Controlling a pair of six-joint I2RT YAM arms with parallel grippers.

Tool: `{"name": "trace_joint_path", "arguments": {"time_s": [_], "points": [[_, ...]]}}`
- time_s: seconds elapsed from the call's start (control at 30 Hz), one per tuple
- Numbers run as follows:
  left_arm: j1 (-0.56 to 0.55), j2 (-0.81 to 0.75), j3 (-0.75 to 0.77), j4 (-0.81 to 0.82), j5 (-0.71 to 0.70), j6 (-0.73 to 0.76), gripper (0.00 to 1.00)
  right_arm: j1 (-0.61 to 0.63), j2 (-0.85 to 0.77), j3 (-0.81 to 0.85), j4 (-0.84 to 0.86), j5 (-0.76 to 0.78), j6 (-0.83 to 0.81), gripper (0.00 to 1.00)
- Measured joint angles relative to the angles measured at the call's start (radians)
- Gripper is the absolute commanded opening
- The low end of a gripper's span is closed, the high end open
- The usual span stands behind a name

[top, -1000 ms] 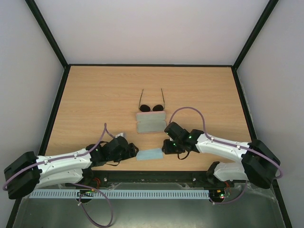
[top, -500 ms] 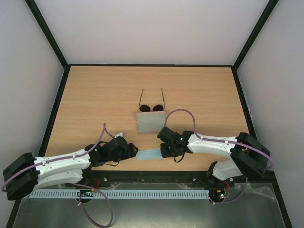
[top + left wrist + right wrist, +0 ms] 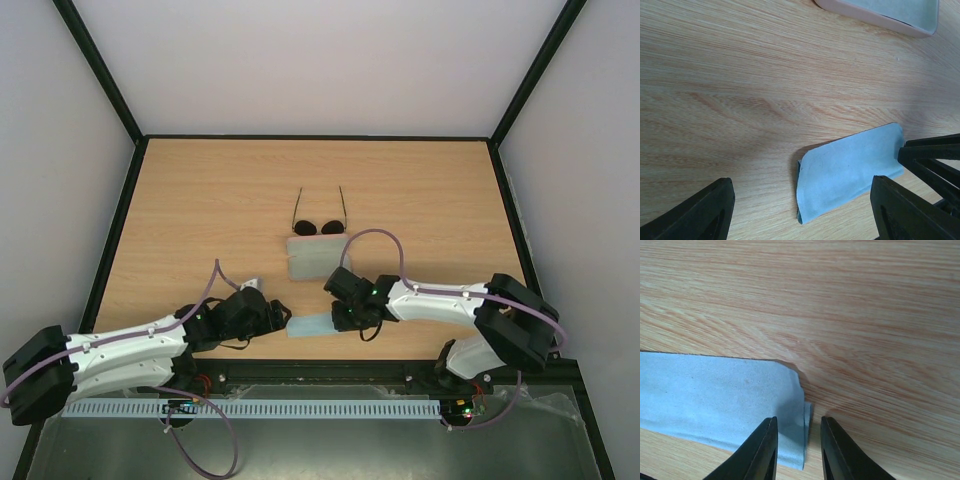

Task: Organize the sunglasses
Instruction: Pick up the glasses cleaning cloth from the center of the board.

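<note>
The sunglasses [image 3: 320, 224] lie on the table's middle, round dark lenses toward me, temple arms pointing away, just behind the open pink case [image 3: 317, 257]. A folded light blue cloth [image 3: 314, 326] lies near the front edge. My right gripper [image 3: 339, 318] hangs at the cloth's right end; in the right wrist view its fingers [image 3: 766, 450] are narrowly apart, straddling the cloth's right edge [image 3: 792, 412]. My left gripper [image 3: 281, 320] is open wide just left of the cloth, whose left end [image 3: 837, 177] lies between its fingers [image 3: 715, 205]. The sunglasses are out of both wrist views.
The pink case's edge shows at the top of the left wrist view [image 3: 880, 12]. A black frame rail [image 3: 320, 372] runs along the table's front edge just in front of the cloth. Walls enclose the table [image 3: 200, 200] on three sides.
My right gripper has moved left along the front of the table, from beside the cloth to over its right end. The left arm has barely moved. Sunglasses and case are unmoved.
</note>
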Motion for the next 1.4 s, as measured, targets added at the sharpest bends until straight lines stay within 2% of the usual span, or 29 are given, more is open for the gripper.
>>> {"name": "trace_joint_path", "arguments": {"time_s": [0.23, 0.47, 0.73, 0.87, 1.4], "points": [[0.000, -0.010, -0.001, -0.001, 0.000, 0.000, 0.77, 0.010, 0.012, 0.006, 0.009, 0.006, 0.009, 0.23], [0.000, -0.018, -0.001, -0.002, 0.000, 0.000, 0.77, 0.020, 0.026, 0.013, 0.030, 0.010, 0.013, 0.18], [0.000, -0.023, -0.001, -0.002, 0.000, -0.001, 0.71, 0.024, 0.033, 0.010, 0.050, 0.012, 0.022, 0.02], [-0.003, -0.014, -0.002, 0.002, 0.004, -0.001, 0.69, 0.026, 0.031, 0.004, 0.054, 0.016, 0.034, 0.01], [-0.090, 0.180, 0.026, 0.090, 0.014, -0.056, 0.37, 0.028, -0.026, -0.057, 0.097, 0.045, 0.078, 0.01]]}}
